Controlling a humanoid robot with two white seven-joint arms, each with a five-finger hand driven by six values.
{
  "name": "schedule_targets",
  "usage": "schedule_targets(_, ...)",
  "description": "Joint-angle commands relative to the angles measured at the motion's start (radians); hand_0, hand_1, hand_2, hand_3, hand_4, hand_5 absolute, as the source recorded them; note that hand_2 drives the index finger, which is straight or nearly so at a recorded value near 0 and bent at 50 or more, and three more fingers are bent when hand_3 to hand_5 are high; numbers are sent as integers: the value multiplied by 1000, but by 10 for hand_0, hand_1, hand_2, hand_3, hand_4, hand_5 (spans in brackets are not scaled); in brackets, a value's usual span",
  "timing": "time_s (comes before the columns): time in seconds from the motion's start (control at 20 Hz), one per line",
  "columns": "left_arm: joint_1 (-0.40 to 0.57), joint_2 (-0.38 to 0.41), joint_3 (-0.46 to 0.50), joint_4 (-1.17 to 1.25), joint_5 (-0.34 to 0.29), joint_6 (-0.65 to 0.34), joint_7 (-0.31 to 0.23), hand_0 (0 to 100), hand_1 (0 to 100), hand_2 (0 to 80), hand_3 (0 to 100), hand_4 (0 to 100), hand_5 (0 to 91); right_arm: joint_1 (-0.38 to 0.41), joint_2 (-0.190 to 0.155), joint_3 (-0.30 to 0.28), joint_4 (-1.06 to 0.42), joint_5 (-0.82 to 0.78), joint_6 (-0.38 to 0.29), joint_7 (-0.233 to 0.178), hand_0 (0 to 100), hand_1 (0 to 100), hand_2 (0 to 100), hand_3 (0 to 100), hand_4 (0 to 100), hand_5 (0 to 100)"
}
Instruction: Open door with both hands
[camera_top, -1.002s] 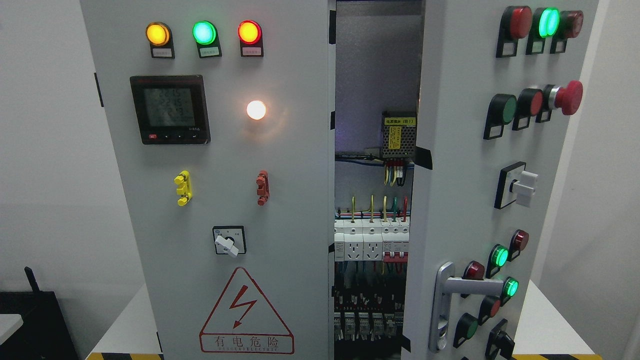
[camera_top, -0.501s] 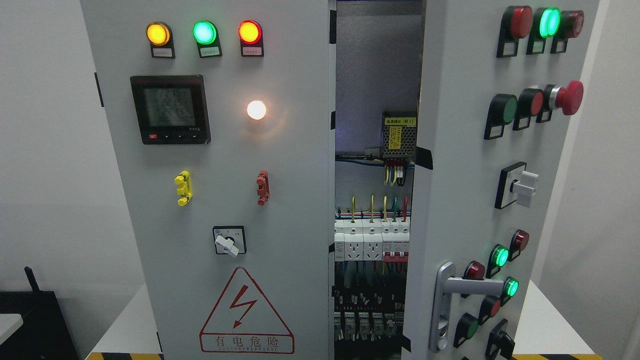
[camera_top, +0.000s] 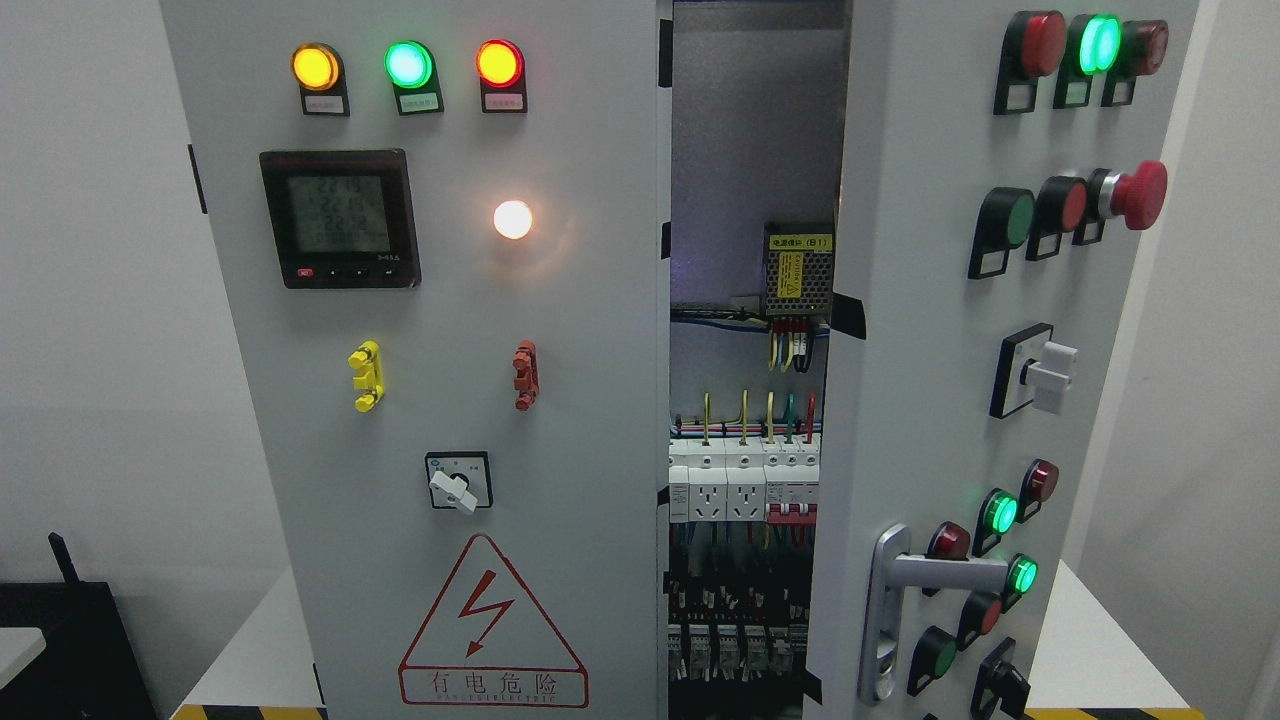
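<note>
- No fingers of either robot hand show in the head view, so I cannot tell if they are released, clenched or grasping something; both arms are outside the picture.
- The right door of the grey electrical cabinet stands partly open, swung toward the camera, with a dark gap between it and the left door.
- A silver lever handle sits low on the right door, near its left edge, and its lever points to the right.
- Just beside the handle are lit green buttons and red ones.
- Through the gap show white breakers, coloured wires and a power supply with a yellow label.
- The left door is closed and carries four lit lamps, a digital meter, a rotary switch and a red warning triangle.
- The cabinet stands on a white table.
</note>
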Motion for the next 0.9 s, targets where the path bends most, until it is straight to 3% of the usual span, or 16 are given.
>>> schedule_targets(0.0,-3,259,174,-60,109,1,-61,0,0,0,0,0,0,-1,0,0,0,0,0,-1,378,0,0,0,0,0)
schedule_targets(0.3,-14,322,165,-56,115,1,-161,0,0,0,0,0,0,-1,0,0,0,0,0,-1,378,0,0,0,0,0)
schedule_targets(0.45,-36,365,117,-56,123,1,-172,0,0,0,0,0,0,1,0,0,0,0,0,1,379,0,0,0,0,0)
schedule_targets(0.6,-215,377,-56,-52,140,36,-172,0,0,0,0,0,0,-1,0,0,-1,0,0,1,379,0,0,0,0,0)
schedule_targets(0.85,-453,394,-252,-51,140,142,-170,0,0,0,0,0,0,-1,0,0,0,0,0,-1,378,0,0,0,0,0)
